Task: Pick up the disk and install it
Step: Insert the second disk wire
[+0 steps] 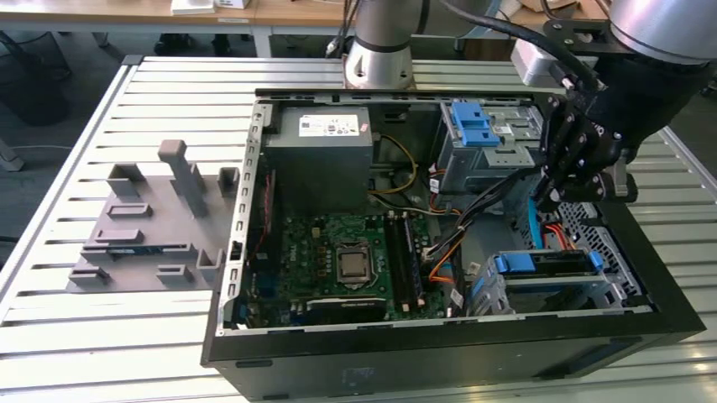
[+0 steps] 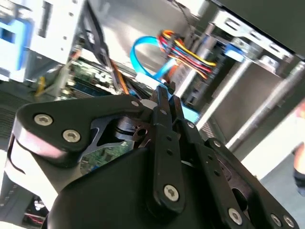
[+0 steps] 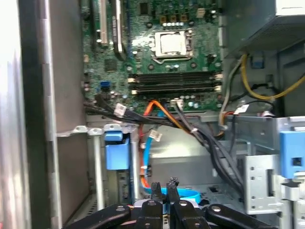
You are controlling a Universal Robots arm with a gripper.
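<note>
The disk (image 1: 546,265) sits in the lower drive cage at the open computer case's near corner, on the exterior view's right. Its blue rail end and a dark edge show there. In the first wrist view the same blue rail end of the disk (image 3: 116,151) sits in the metal cage. My black gripper (image 1: 549,197) hangs inside the case above and just behind that cage, apart from the disk. In both wrist views the gripper (image 3: 164,185) (image 2: 164,95) is shut with the blue cable between its fingers.
A grey power-supply box (image 1: 325,138) and the green motherboard (image 1: 348,252) fill the case's middle. An upper cage with a blue latch strip (image 1: 475,126) stands behind the gripper. Blue, orange and black cables (image 3: 157,119) run below it. A grey parts fixture (image 1: 146,218) lies on the slatted table.
</note>
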